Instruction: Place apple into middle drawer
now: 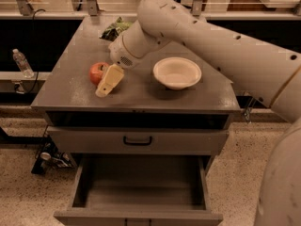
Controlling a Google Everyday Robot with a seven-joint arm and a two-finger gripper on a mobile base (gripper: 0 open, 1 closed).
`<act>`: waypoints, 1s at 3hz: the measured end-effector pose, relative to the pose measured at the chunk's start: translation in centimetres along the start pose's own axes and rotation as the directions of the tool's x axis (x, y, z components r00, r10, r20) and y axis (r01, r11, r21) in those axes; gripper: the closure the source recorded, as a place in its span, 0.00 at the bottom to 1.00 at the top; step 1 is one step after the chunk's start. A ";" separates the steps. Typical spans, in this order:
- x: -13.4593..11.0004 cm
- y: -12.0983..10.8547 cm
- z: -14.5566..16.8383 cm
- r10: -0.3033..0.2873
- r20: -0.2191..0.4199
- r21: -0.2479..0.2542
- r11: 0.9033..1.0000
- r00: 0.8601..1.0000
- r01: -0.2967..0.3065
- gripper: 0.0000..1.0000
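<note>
**Gripper down beside the apple on the cabinet top**

Gripper sits low over the left part of the grey cabinet top, tilted, its pale tip pointing down and left. Open or closed: cannot tell from where I stand.

Apple: red with a yellowish patch, resting on the cabinet top, left of centre. It lies just to the left of the gripper and partly behind it; the gripper covers its right edge, so contact cannot be confirmed.

Middle drawer: pulled out at the bottom of the cabinet, grey tray interior showing, well below the apple. Its front edge is cut off at the lower border.

Surroundings: white bowl to the right of the gripper, apart from it. Green snack bag at the back of the top, half hidden by the arm, which comes in from the right. Flat drawer front with a black handle sits above the open drawer. Speckled floor; a clear bottle stands on a low ledge at the left. Dark clutter by the cabinet's left foot is hard to make out.
</note>
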State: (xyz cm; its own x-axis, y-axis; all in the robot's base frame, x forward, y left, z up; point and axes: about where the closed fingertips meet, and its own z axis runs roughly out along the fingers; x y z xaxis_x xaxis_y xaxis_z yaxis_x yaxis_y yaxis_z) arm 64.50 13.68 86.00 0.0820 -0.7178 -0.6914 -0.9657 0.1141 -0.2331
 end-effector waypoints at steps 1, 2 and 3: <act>-0.1 0.0 1.5 -0.001 0.009 -0.012 1.000 1.000 0.001 0.00; -0.1 0.0 3.0 -0.002 0.026 -0.023 1.000 1.000 0.003 0.18; 0.8 -0.4 3.4 0.001 0.027 -0.018 1.000 1.000 0.000 0.49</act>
State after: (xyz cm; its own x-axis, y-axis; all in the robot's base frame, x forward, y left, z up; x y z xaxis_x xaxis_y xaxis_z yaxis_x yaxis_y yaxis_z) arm 65.82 15.42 83.22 0.0877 -0.6990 -0.7097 -0.9700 0.1021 -0.2205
